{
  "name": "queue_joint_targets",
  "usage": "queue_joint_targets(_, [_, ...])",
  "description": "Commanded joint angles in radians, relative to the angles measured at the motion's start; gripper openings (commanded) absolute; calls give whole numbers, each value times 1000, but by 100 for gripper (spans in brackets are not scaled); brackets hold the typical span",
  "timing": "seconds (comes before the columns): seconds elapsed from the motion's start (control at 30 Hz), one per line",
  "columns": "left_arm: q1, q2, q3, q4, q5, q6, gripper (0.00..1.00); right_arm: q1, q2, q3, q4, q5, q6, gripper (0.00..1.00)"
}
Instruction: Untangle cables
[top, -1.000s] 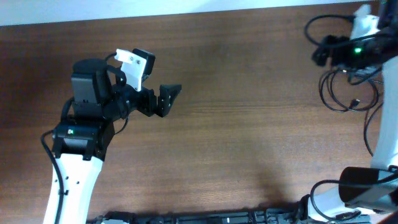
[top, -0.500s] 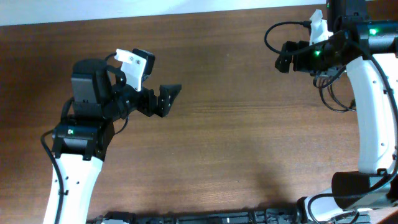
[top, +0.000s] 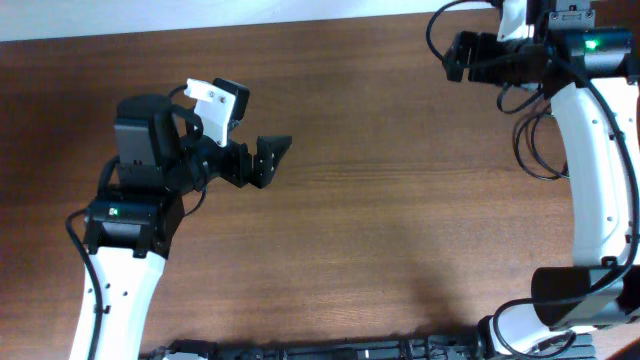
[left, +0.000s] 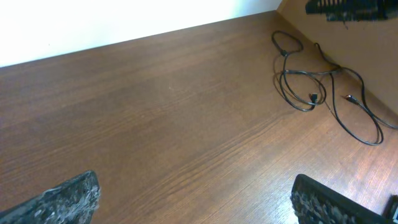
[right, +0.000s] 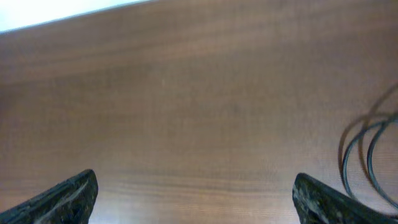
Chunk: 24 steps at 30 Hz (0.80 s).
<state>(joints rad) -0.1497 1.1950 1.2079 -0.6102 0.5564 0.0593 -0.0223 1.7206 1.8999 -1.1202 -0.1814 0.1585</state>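
While the thin black flexible cables (left: 314, 98) lie in loose, overlapping loops flat on the right side of the table, partly under the white right arm (top: 592, 170), neither arm has hold of them. The left fingers (left: 68, 198) stand wide and empty, well apart from the loops. The right fingers (right: 65, 196) are wide and empty too, over bare wood with the loops only at the edge of their view.

Trouble could come several ways. The cords are thin and lie flat, so a pinch may close on nothing or scrape the wood. Taking two crossed strands together would likely pull the tangle tighter. The arm's own thicker black wires (top: 431, 28) hang nearby and could be caught instead.

The brown wood-grain table (top: 380, 230) looks smooth and matte, and a plain white wall (left: 124, 25) runs along its far side.
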Motion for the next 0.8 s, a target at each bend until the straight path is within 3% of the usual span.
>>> queue_joint_targets(0.0, [2, -6, 3, 2, -4, -6, 99, 24, -21, 8, 44, 10, 8, 99])
queue_joint_targets(0.47, [2, -6, 3, 2, -4, -6, 99, 219, -37, -31, 238, 288, 8, 99])
queue_joint_targets(0.77, [2, -6, 3, 2, -4, -6, 99, 217, -171, -392, 624, 300, 8, 99])
